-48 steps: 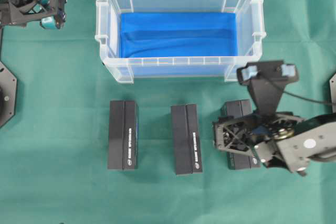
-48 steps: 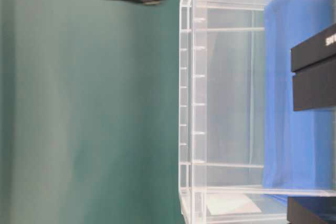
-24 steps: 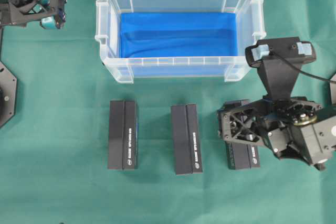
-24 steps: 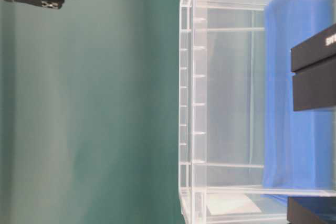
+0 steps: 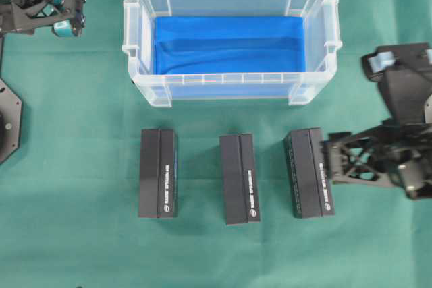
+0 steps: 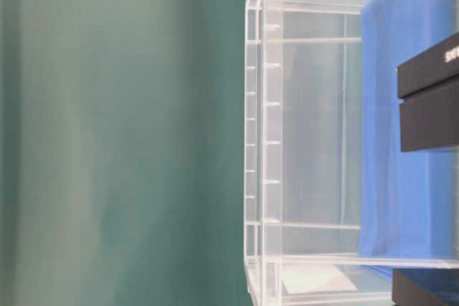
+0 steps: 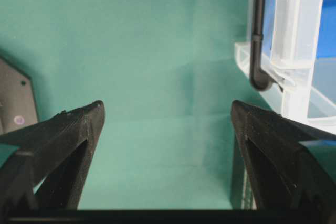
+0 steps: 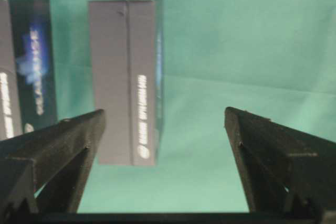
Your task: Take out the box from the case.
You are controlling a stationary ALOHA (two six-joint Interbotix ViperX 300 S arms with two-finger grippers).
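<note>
left gripper (image 5: 67, 11) parked far left of case (image 5: 229, 85), jaws wide, empty. case holds only blue lining (image 5: 229, 45); three black boxes (image 5: 158, 173) in row on green cloth (image 5: 81, 234) in front. right gripper (image 5: 331, 160) beside rightmost box (image 5: 309, 173), wide, empty: task seems done.

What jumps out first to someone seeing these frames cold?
The big clear case at top centre of the overhead view, holding only its bright blue lining. Below it on the green cloth, three black boxes lie in a row, all outside the case. The right end effector, open and empty, sits beside the rightmost box; the left end effector, also open, is parked at top left.
</note>
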